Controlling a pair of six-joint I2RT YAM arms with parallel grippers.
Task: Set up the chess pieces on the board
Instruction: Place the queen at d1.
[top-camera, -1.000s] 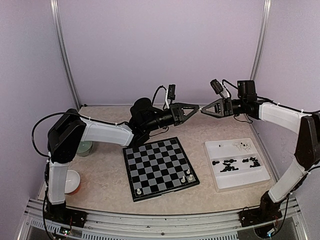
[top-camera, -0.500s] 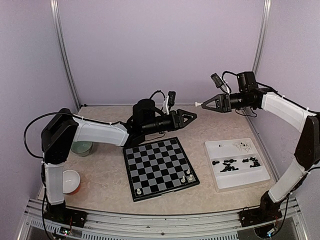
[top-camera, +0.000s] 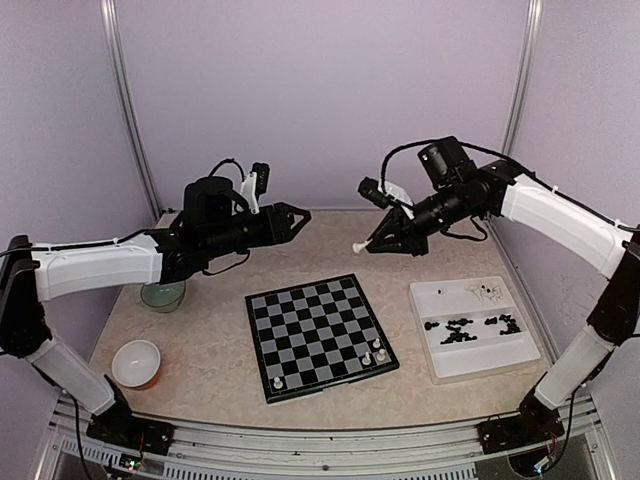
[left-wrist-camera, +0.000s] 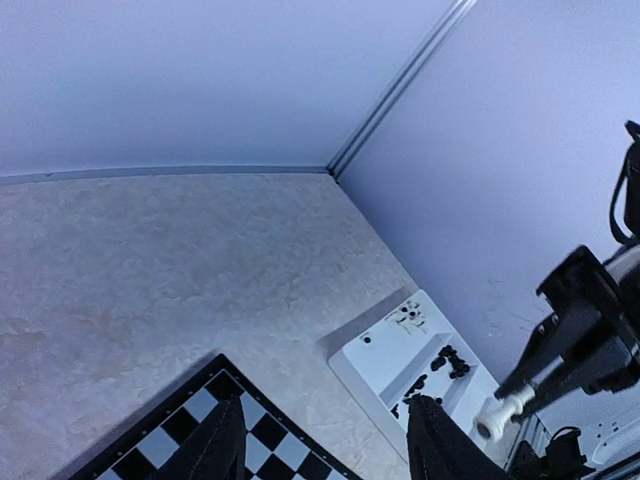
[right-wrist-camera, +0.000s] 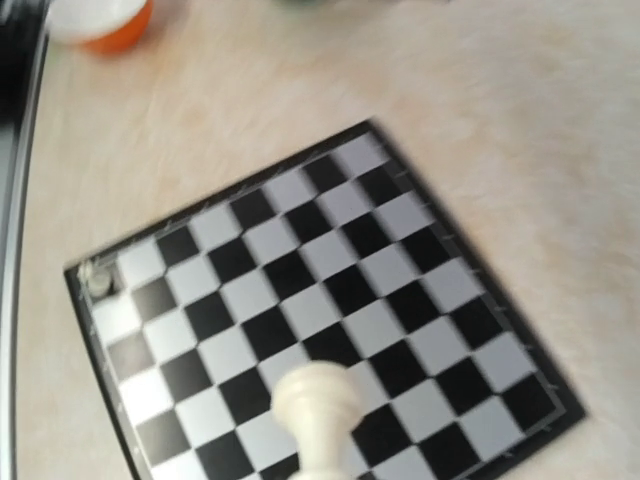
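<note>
The right gripper (top-camera: 370, 242) is clamped narrow on a white piece (top-camera: 358, 246), which is seen sticking out past the fingertips. The board (top-camera: 320, 335) is found below, nearer and slightly left. The left gripper (top-camera: 303, 212) is held part-open, empty, farther off.

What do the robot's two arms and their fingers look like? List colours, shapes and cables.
Both the left arm and right arm have smooth white shells between bulky black joints. Loose black cables loop over each wrist. The fingers are black and taper to narrow tips.
</note>
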